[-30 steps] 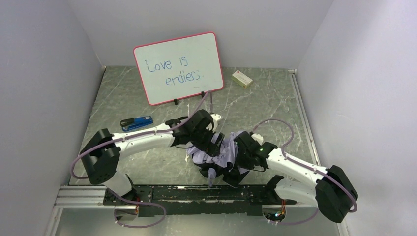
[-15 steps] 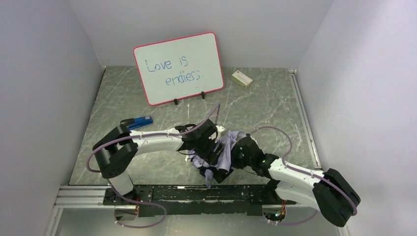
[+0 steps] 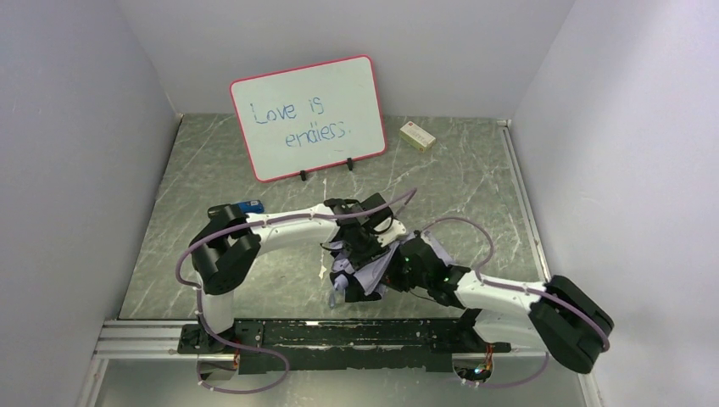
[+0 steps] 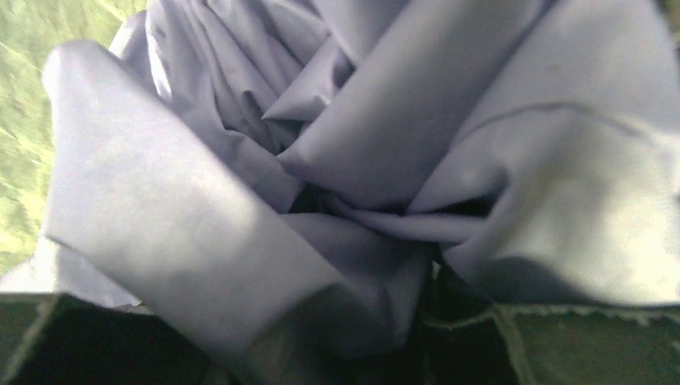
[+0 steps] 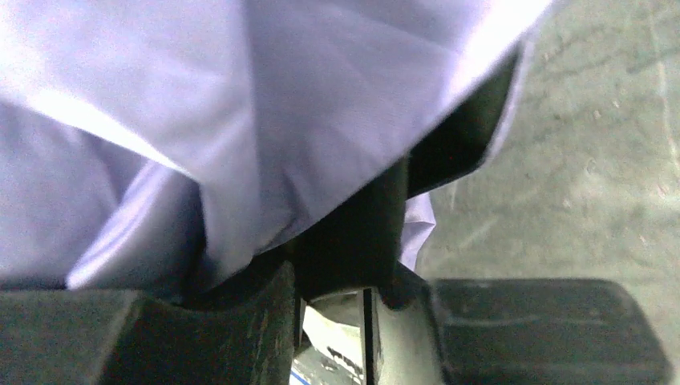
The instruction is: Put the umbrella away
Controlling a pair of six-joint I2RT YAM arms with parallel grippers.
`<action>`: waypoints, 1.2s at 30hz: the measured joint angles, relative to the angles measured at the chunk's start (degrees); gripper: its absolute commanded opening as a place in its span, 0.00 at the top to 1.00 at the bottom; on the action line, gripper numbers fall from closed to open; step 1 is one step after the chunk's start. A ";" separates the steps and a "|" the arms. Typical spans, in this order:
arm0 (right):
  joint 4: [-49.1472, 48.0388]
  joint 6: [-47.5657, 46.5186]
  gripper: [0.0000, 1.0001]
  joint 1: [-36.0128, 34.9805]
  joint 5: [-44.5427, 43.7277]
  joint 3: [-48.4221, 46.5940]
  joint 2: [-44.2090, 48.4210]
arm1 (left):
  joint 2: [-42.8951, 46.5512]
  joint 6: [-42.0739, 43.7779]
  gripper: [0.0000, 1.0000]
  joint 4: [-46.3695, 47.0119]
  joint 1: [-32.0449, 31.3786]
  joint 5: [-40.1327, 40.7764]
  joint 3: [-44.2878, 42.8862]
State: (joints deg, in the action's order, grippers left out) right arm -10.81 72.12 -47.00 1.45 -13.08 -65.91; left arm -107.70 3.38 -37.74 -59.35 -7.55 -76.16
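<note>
Umbrella [image 5: 265, 96]: lavender fabric bunched over right gripper [image 5: 365, 293], filling view ahead and left of tool. Black lining edge ahead-right. Dark fold pinched between fingers [image 5: 553, 329]. Green marbled table [image 5: 593, 160] right of tool.

Soft matt lavender cloth umbrella [image 4: 385, 160], creased; veined, stone-look green table [image 3: 475, 170]; smooth white whiteboard [image 3: 309, 114], red frame

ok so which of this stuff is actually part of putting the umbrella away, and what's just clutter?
Job:
- umbrella, bunched lavender fabric

Lying about:
- whiteboard
- blue stapler, partly hidden behind the left arm
- small box, at the back
</note>
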 measured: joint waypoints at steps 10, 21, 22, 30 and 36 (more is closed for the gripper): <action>29.29 -0.26 0.59 -0.85 -14.19 -4.66 28.55 | -0.20 11.10 0.57 0.17 -0.76 2.80 -0.79; 45.35 -8.00 0.41 -0.85 -29.44 -14.99 34.91 | 6.80 24.70 0.65 9.62 -0.92 6.75 7.82; 45.81 -9.46 0.40 -0.85 -30.16 -15.96 33.46 | 7.21 26.03 0.66 10.27 -0.92 7.72 8.61; 44.41 -23.43 0.38 -0.85 -31.87 -18.49 26.80 | 8.00 32.72 0.77 14.12 -0.04 13.73 12.74; 35.50 -35.28 0.40 -0.85 -28.50 -14.08 31.30 | 8.61 33.38 0.81 13.66 8.70 8.50 12.68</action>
State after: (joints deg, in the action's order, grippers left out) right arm 24.69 36.84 -47.86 -27.05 -27.16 -34.61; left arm -99.09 36.75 -24.08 -50.65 0.95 -63.48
